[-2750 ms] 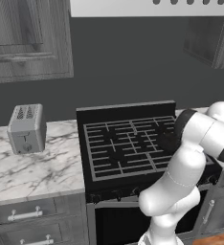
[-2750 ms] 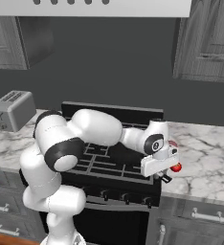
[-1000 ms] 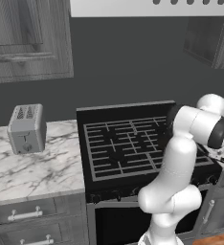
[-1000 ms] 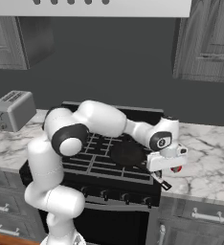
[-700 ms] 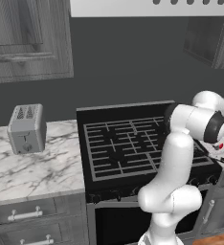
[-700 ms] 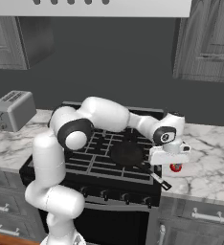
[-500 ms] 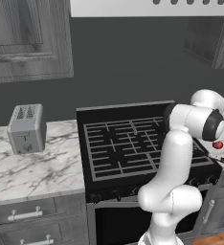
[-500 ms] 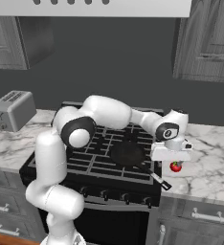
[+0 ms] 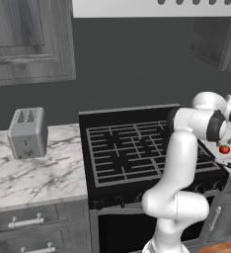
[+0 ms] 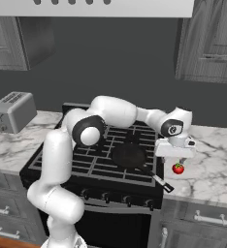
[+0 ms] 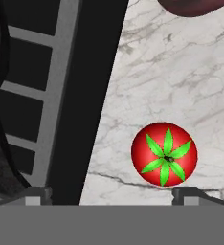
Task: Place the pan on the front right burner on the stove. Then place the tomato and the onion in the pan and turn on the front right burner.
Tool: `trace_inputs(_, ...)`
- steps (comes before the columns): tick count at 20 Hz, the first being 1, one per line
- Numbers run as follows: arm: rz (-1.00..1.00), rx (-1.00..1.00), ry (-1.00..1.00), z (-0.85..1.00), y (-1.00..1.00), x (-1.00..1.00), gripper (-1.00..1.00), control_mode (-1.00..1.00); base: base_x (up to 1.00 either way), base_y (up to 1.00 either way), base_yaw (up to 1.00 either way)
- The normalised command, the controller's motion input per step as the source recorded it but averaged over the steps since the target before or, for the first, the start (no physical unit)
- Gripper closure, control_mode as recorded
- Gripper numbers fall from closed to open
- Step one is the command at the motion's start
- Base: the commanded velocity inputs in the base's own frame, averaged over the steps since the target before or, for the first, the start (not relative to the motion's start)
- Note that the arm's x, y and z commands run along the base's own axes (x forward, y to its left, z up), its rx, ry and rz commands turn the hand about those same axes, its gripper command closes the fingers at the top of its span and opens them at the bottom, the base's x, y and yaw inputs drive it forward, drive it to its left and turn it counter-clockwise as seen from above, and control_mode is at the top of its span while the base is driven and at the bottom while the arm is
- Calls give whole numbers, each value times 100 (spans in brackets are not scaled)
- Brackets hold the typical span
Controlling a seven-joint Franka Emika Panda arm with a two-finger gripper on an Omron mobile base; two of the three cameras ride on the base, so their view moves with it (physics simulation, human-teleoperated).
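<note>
The fingers (image 11: 112, 195) are spread wide and held empty over the marble bench (image 11: 181, 95); the tomato (image 11: 164, 153) is seen just below them, beside the stove (image 10: 96, 164); the pan (image 10: 129, 156) is set on the front right burner (image 10: 135, 167); the onion (image 11: 193, 5) lies farther along the bench.

We see a home kitchen, rendered rather than filmed. A black gas stove (image 9: 137, 148) with grid grates and an oven door sits between grey drawers under a white marble surface (image 9: 33, 173). A grey toaster (image 9: 26, 131) stands on it, dark wood wall cabinets (image 9: 28, 39) hang above, and a range hood (image 10: 91, 7) tops the stove.
</note>
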Motion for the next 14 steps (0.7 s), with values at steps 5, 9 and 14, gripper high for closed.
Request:
trace_inputs(5,0,0,-5,-2,-2,31,-100,-100,0,0,0)
trace_inputs(9,0,0,-11,0,-15,7,-100,-100,0,0,0)
trace_inputs(14,0,0,-7,0,-24,-2,-100,-100,0,0,0)
